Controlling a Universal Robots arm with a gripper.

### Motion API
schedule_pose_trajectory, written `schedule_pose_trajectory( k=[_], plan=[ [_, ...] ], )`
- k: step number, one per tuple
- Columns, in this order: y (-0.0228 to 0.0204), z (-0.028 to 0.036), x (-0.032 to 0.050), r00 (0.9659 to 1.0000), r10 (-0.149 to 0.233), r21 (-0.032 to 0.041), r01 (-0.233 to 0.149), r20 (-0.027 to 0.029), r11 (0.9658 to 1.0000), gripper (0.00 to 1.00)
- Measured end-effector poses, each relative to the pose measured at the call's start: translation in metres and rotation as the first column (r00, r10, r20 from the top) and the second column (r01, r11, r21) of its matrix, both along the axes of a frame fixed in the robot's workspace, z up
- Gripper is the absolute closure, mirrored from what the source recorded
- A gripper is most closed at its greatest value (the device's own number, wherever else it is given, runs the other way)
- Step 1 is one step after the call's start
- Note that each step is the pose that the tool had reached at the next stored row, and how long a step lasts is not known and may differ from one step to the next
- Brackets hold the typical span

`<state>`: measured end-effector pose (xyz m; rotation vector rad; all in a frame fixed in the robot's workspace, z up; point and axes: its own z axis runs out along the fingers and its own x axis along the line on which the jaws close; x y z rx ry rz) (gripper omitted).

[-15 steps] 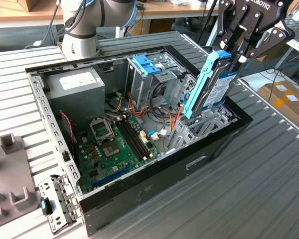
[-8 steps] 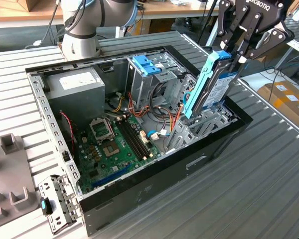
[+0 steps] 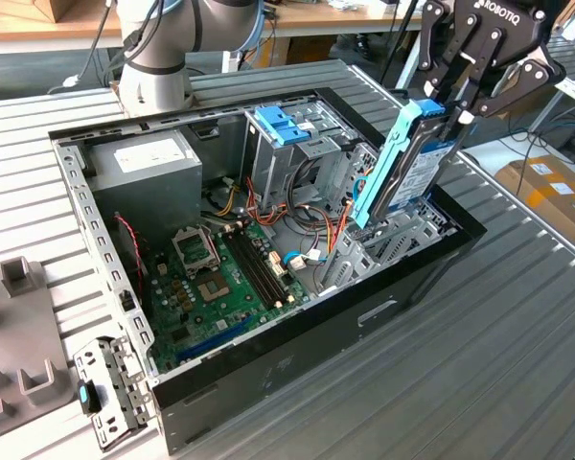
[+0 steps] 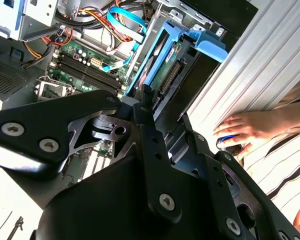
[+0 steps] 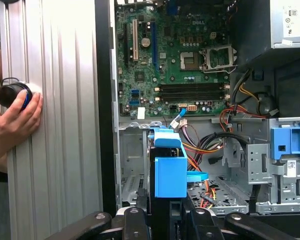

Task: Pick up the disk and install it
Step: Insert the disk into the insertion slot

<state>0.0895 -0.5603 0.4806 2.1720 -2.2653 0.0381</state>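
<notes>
Firmly clenched between the black metal fingers of the claw [image 3: 448,107], the disk [image 3: 417,172], a flat silver slab with blue plastic rails, stands on edge and tilted. Its lower end sits inside the sheet-metal bay at the exterior view's right end of the open black computer case [image 3: 297,350]. Inside lie a green motherboard [image 3: 211,287] and a boxy grey power supply [image 3: 144,168], and the case rests on a ribbed metal desk [image 3: 479,374].
</notes>
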Motion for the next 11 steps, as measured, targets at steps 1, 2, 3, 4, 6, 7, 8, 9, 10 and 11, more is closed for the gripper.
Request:
schedule_pose_trajectory(
  k=[1, 2, 3, 4, 6, 7, 8, 9, 10, 11],
  plan=[
    [0.0, -0.0004, 0.0, 1.0, 0.0, 0.0002, 0.0, 0.0001, 1.0, 0.65],
    [0.0, -0.0015, 0.0, 1.0, 0.0, 0.0001, 0.0, 0.0, 1.0, 0.65],
    [0.0, -0.0025, 0.0, 1.0, 0.0, 0.0001, 0.0, 0.0, 1.0, 0.65],
    [-0.0001, -0.0034, 0.0, 1.0, 0.0, 0.0001, 0.0, 0.0, 1.0, 0.65],
    [-0.0002, -0.007, 0.0, 1.0, 0.0, 0.0, 0.0, 0.0, 1.0, 0.65],
    [-0.0001, -0.008, 0.0007, 1.0, 0.0, 0.0, 0.0, 0.0001, 1.0, 0.65],
    [-0.0001, -0.0082, 0.0007, 1.0, 0.0, 0.0001, 0.0, 0.0001, 1.0, 0.65],
    [-0.0002, -0.0088, 0.0007, 1.0, 0.0, 0.0025, 0.0, 0.0001, 1.0, 0.65],
    [-0.0002, -0.009, 0.0007, 1.0, 0.0, 0.0035, 0.0, 0.0001, 1.0, 0.65],
    [-0.0002, -0.0091, 0.0007, 1.0, 0.0, 0.0036, 0.0, 0.0, 1.0, 0.65]
  ],
)
